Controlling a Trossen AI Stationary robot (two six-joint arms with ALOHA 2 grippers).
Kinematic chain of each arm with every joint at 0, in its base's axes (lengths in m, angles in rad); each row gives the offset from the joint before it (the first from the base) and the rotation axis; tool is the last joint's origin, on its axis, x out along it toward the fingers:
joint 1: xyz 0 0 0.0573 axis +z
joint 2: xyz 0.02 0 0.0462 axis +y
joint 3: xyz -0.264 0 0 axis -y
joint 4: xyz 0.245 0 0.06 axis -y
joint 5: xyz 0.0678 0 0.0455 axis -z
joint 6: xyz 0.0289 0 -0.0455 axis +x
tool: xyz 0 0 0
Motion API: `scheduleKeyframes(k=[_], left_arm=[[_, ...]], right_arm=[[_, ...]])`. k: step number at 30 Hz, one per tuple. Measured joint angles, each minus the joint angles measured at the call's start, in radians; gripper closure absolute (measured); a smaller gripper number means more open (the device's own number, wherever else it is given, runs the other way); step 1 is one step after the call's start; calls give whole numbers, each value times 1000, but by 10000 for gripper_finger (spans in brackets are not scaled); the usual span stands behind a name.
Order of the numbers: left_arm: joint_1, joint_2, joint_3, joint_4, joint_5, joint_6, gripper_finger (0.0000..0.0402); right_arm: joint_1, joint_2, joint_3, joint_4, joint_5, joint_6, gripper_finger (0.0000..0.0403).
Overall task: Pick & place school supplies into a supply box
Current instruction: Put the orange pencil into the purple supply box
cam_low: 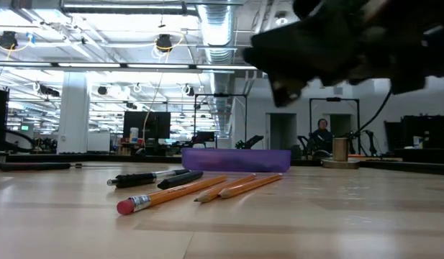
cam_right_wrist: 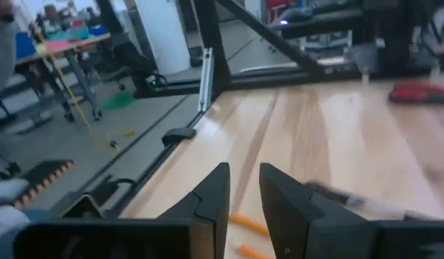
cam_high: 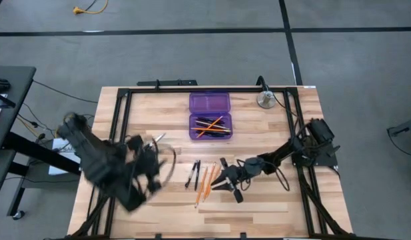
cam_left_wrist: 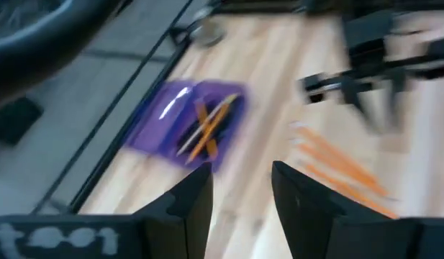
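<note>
Fingers of the right gripper (cam_high: 225, 181) stand a little apart with nothing between them, just beside the loose supplies. From above, the orange pencils (cam_high: 206, 181) and black pens (cam_high: 193, 174) lie side by side on the wood, long axes running roughly toward and away from the purple supply box (cam_high: 210, 115). The right gripper hangs right at their flank, on the side away from the left arm. The left gripper (cam_high: 152, 167) is farther off across the pens, smeared with motion. The box sits open near the far rail, with pens and pencils already crossed in its nearer half; a round silver object (cam_high: 265, 100) stands off to one side of it.

At table height, the pencils (cam_low: 186, 193) and pens (cam_low: 153, 177) lie flat in front of the box (cam_low: 236, 159), a pink eraser end pointing at me. A dark gripper mass hangs above them, clear of the wood.

Past the left wrist, two open fingers (cam_left_wrist: 186, 205) frame bare table; box (cam_left_wrist: 186, 122) and pencils (cam_left_wrist: 344, 169) lie ahead.

Past the right wrist, narrowly parted fingers (cam_left_wrist: 214, 194) hold nothing; orange pencil (cam_right_wrist: 247, 224) ends lie just under the tips. I judge the right arm nearer, needing to close across a pencil's width.
</note>
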Motion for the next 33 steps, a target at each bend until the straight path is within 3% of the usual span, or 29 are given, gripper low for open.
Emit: scheduleKeyframes(k=[3,6,11,16,20,23,30,33], left_arm=[[91,-154,-239,132,71,3,269],[180,-320,-510,404,144,116,269],[349,-552,-952,973,300,417,269],[586,-637,-1259,1387,511,555,269],[716,-623,-1386,1564,626,584,269],[758,-612,-1416,1578,631,598,269],[749,-613,-1434,1653,631,675,269],[739,-613,-1434,1679,647,723,269]], right_arm=[[-39,0,49,-66,-61,-89,330],[-84,-1,126,-195,-102,-134,330],[-182,-44,299,-707,-96,-157,330],[-263,-54,437,-1006,-96,-199,330],[-285,-72,519,-1210,-99,-211,330],[-281,-83,553,-1362,-98,-153,330],[-265,-101,566,-1375,-89,185,330],[-254,-101,566,-1383,-2,327,331]])
